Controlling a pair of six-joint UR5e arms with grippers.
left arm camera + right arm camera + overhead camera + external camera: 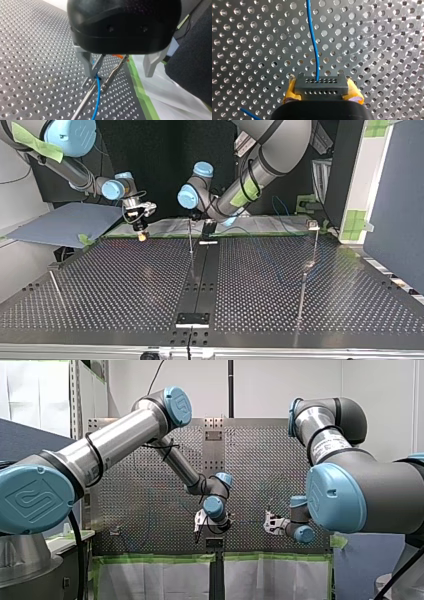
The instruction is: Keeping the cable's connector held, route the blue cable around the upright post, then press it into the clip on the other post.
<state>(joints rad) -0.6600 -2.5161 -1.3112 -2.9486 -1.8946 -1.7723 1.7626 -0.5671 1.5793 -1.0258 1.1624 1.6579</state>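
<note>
- The blue cable (313,37) runs out of the connector (321,86), straight ahead of my right gripper (322,93) over the perforated table (125,285). A second short stretch of it shows beside the gripper's body.
- The connector is a dark grey block with rows of small holes. It sits clamped between the yellow pads (290,91) of my right gripper, which is closed on it.
- In the top view my right gripper hangs in the upper left of the frame, just above the table's far edge, with its yellow pad pointing down.
- In the left wrist view the cable runs alongside the thin upright post (190,237), right at the tip of one metal finger (86,63). I cannot tell whether it touches the finger.
- My left gripper (118,75) is released, its two metal fingers spread wide apart. The post and cable sit just inside one finger, and nothing is gripped.
- In the top view the upright post stands at upper centre of the frame, directly under my left gripper.
- The other post (311,255) stands in the right half of the top view, well apart from both grippers, with the clip (313,225) at its top.
</note>
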